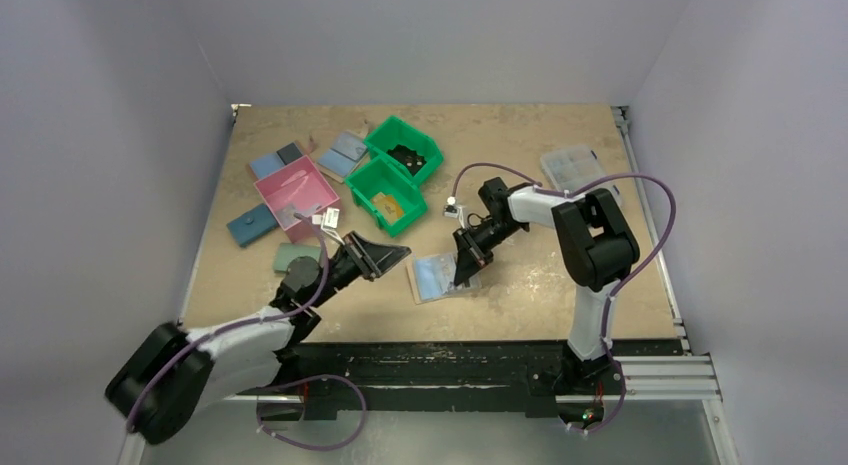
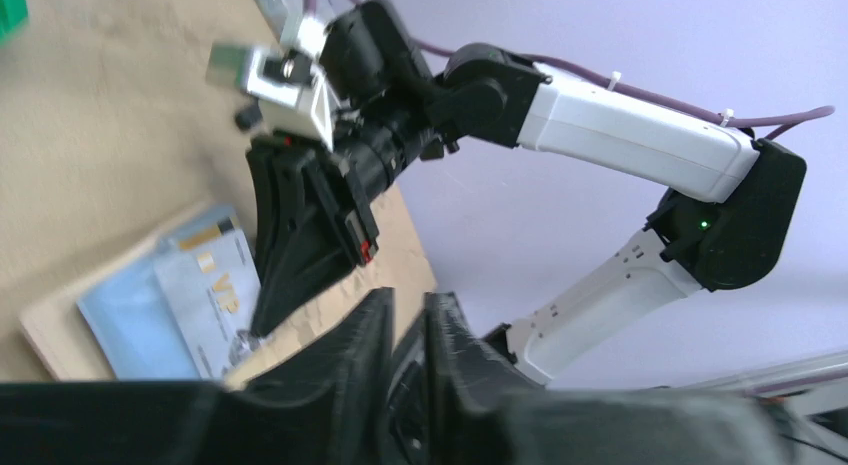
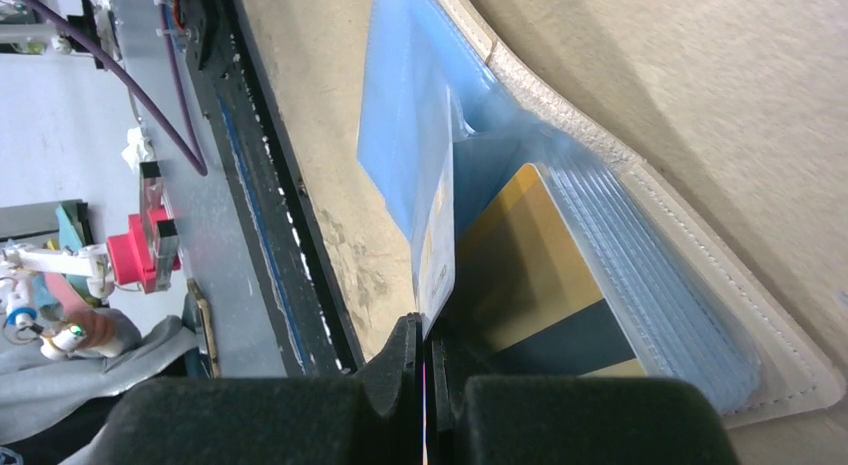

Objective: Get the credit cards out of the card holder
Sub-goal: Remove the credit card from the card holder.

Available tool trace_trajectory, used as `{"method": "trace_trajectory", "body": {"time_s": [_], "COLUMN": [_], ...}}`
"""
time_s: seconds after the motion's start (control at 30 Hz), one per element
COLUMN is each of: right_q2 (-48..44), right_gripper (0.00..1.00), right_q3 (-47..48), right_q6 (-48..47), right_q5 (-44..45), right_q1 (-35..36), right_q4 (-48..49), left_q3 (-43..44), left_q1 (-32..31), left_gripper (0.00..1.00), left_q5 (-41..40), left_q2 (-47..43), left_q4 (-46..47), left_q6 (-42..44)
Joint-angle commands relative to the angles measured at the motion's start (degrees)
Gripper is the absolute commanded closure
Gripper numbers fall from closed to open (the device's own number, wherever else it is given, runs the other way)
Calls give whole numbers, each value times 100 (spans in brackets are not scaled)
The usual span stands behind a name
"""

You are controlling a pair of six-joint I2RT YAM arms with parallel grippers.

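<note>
L gripper, bottom centre of the left wrist view: jaws barely parted, nothing btwn them, off to the left of the card holder & not touching it. Holder lies open & flat at centre of the top view, blue inside facing up. R gripper is at its right edge, jaws pinched tight on a pale credit card standing edge-on, partly out of the holder. Gold credit card just beside it, tucked in a slot. Farther back, upper left: green bins, pink bin.
</note>
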Motion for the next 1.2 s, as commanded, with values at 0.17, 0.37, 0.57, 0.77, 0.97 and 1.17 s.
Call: {"method": "trace_trajectory", "body": {"time_s": [0.17, 0.37, 0.57, 0.77, 0.97, 1.17], "right_q2": [-364, -491, -759, -809, -442, -147], "right_gripper": [100, 100, 100, 100, 100, 100], "right_q3": [310, 445, 486, 599, 985, 1238], "right_q6": [-708, -942, -1022, -1178, -1285, -1378], "right_q5": [687, 1220, 1801, 2193, 1752, 1367], "right_q1": [-357, -357, -357, -357, -358, -357], "right_q4": [-570, -819, -891, -1135, -1637, -1906], "left_q3": [1660, 2007, 1799, 1714, 1617, 1816], "left_q1": [29, 28, 24, 17, -270, -832], "left_gripper": [33, 10, 14, 20, 24, 38], "left_q5": [-1324, -1131, -222, 162, 269, -245], "left_q2": [-2448, -2265, -1510, -937, -124, 1186], "left_q4": [-5277, -5654, -4494, -3777, -2664, -1756], "left_q6": [2112, 2330, 1955, 1648, 1406, 1336]}}
